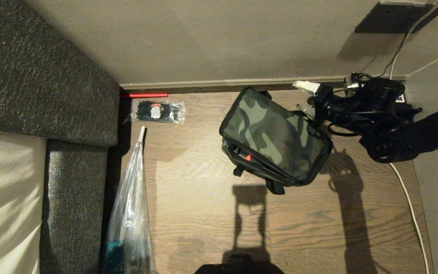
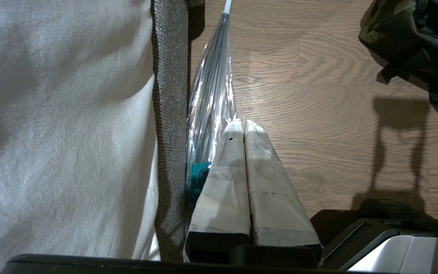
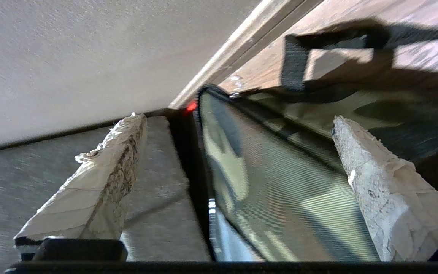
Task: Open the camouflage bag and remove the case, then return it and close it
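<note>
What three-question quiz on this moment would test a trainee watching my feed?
1. True or false: the right pincer is shut on the camouflage bag.
2. Which lies nearer the wall: (a) the packet of cable ties or (b) the folded clear umbrella?
3. Fill in: the left pincer is ____.

Key: 1 false, its fingers stand wide open at the bag's far-right edge; 2 a; 3 shut.
</note>
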Tool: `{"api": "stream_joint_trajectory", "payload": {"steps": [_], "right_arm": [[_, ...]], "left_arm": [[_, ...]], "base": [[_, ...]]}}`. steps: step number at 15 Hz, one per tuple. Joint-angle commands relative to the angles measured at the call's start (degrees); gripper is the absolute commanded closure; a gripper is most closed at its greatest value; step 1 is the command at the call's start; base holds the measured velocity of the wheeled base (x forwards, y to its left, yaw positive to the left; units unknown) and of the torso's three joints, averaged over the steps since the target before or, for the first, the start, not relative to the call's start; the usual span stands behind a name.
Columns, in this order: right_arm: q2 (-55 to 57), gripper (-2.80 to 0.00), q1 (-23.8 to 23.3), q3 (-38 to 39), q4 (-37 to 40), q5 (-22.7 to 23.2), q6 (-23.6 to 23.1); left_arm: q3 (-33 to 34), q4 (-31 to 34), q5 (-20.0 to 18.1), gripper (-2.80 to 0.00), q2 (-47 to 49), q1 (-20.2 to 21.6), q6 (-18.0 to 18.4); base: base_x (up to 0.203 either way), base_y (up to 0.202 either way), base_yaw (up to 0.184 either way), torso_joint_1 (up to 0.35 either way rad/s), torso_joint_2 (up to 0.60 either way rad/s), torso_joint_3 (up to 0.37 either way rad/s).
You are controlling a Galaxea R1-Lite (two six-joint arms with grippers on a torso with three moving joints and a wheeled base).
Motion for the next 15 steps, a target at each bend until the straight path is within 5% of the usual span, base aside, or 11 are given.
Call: {"api": "stream_joint_trajectory", "payload": {"steps": [1,15], "right_arm": [[-0.6,-2.80,1.4,0.7,0.0,0.1,3.2],[-6.1,-2.80,4.3,9.7,8.5,-1.4,4.2]], "left_arm": [[0.0,0.0,0.0,0.00,-0.1,0.0,0.0],[0.0,0.0,0.0,0.00,-0.1,0.0,0.0]], "base": [[0.000,0.000,0.000,0.000,0.00,0.000],[0.000,0.000,0.000,0.000,0.00,0.000]]}}
